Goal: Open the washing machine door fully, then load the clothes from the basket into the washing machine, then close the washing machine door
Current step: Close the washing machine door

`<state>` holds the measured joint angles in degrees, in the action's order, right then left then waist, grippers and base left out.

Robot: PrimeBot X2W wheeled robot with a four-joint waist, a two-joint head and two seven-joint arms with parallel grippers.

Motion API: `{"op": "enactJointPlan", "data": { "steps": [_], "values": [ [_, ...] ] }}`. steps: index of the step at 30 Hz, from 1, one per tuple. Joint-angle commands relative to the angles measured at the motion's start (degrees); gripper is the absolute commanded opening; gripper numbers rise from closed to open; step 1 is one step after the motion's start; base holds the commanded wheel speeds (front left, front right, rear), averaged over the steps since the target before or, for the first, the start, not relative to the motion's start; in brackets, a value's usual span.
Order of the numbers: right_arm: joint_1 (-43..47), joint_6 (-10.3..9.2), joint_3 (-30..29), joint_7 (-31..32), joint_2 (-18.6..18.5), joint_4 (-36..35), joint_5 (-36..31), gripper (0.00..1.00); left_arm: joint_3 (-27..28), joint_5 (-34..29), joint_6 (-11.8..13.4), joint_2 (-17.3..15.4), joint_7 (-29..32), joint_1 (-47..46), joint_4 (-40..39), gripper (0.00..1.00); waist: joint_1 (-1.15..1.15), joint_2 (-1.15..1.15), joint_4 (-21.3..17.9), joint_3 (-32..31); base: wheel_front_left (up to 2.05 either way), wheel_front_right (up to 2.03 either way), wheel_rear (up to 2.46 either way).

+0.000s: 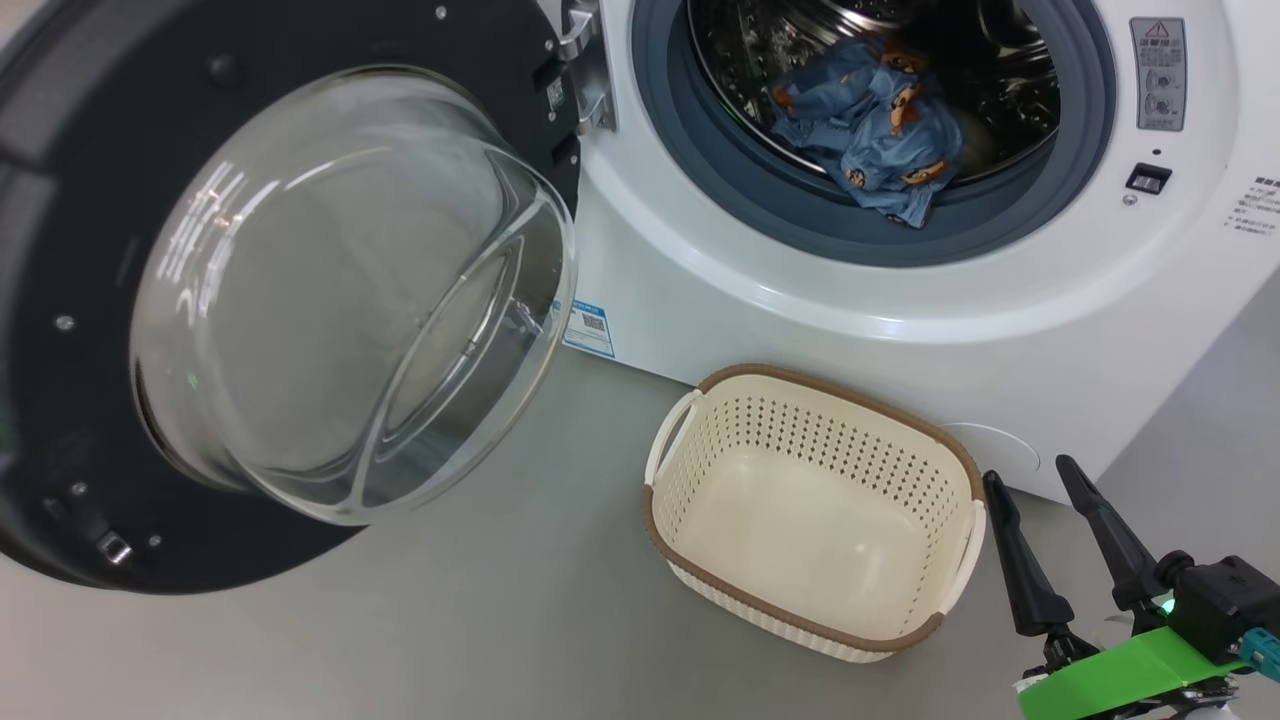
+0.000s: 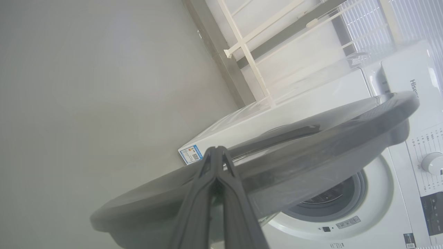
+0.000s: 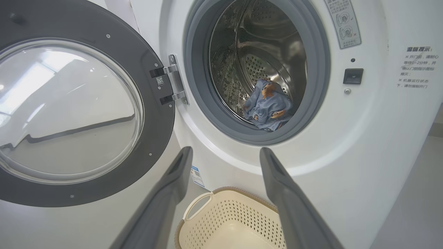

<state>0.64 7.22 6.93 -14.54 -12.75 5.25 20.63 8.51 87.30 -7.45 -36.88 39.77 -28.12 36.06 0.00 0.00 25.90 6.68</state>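
1. The right hand (image 1: 1028, 470) hangs in front of the washing machine (image 1: 800, 310), low and off the side away from the hinge. Its two dark fingers stand wide apart, holding and touching nothing. A band of green tape (image 1: 1120, 680) wraps its wrist.
2. The left hand (image 2: 216, 150) has its fingers pressed together with nothing between them. It sits on the outer side of the washing machine door (image 1: 100, 150), with its tips at the door's rim. I cannot tell whether they touch it.
3. The door is swung out from the washing machine on its metal hinge (image 1: 585, 70). Its clear glass bowl bulges towards the head camera and its black ring stands clear of the opening.
4. The clothes (image 1: 870, 120), light blue with orange-brown bear prints, lie bunched inside the washing machine. They rest low in the steel drum (image 3: 256, 52), with one fold drooping onto the grey-blue gasket (image 1: 700, 150) at the lower lip.
5. The basket (image 1: 820, 385) sits on the grey floor (image 1: 450, 620) just in front of the washing machine, below the opening. Its bare cream bottom shows. In the head view it lies just beside the right hand's nearer finger.
6. A blue label sticker (image 1: 588, 325) sits at the washing machine's lower corner on the hinge side. From the head camera, the door's glass bowl partly overlaps it.
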Motion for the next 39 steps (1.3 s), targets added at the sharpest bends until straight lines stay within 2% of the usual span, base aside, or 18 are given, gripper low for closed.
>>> {"op": "enactJointPlan", "data": {
  "steps": [1,20,39],
  "values": [
    [-0.03,0.26,0.8,-0.46,-0.53,-1.2,-0.44,1.0,0.77,0.56,-0.03,-2.74,1.43,-0.09,-1.91,0.0,0.0,0.0,0.27,-0.5,0.0,0.0,0.0],
    [1.49,0.26,0.6,-0.46,1.41,-0.92,-0.27,1.0,-0.64,4.39,-0.03,-3.39,10.74,2.91,-9.37,0.0,0.0,0.0,1.05,-4.88,0.0,0.0,0.0],
    [3.21,0.26,-0.49,-0.46,2.05,-1.16,-0.19,1.0,-1.23,6.74,-0.03,-1.01,17.79,5.63,-17.82,0.0,0.0,0.0,0.99,-6.68,0.0,0.0,0.0]
  ]
}}
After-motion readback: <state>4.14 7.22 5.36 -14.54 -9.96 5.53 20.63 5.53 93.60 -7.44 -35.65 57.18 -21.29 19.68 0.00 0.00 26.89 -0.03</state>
